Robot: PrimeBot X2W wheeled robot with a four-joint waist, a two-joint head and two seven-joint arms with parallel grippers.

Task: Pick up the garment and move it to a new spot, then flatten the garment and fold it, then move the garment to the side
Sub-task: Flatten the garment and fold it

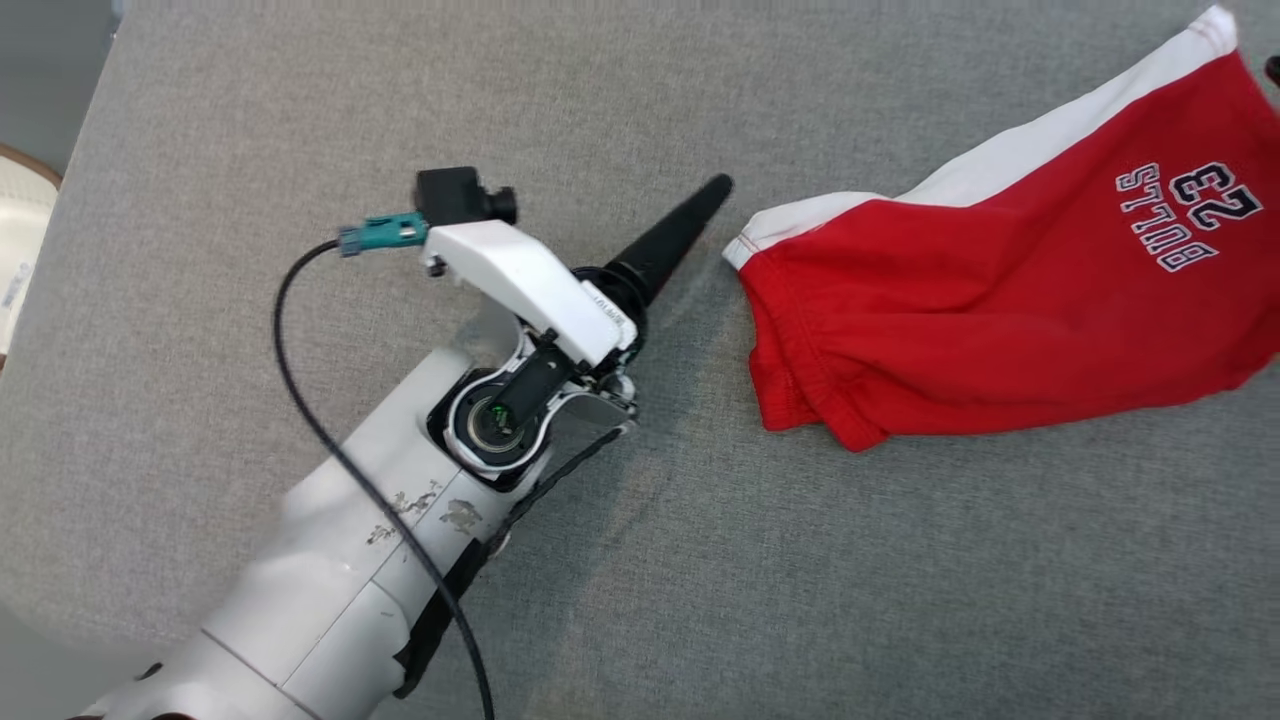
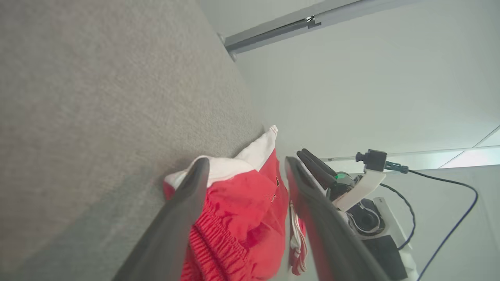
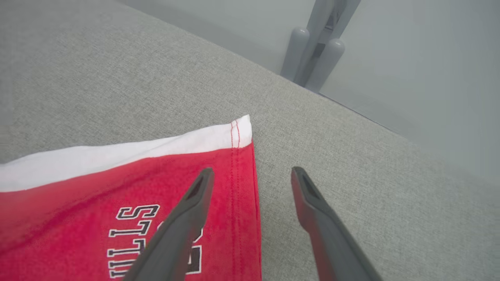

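Head view: the red shorts [image 1: 1000, 310] lie, apparently folded, at the frame's right on the grey surface [image 1: 300, 100]. The left gripper [image 2: 246, 171] and right gripper [image 3: 253, 175] both stand spread and empty. Folding looks done, and perhaps only the final placement to the side remains.

Grey woven fabric surface [image 1: 800, 600], soft even light. Beyond its edge: pale grey wall [image 2: 371, 78], grey metal posts [image 3: 312, 58]. Brown-rimmed pale round thing [image 1: 22, 230] past left edge.

The red cotton shorts with a white side band [image 1: 1000, 300] run off the head view's right edge. A dark finger [image 3: 175, 234] of my right jaws covers part of their lettering. The upper finger of my left jaws hides the other
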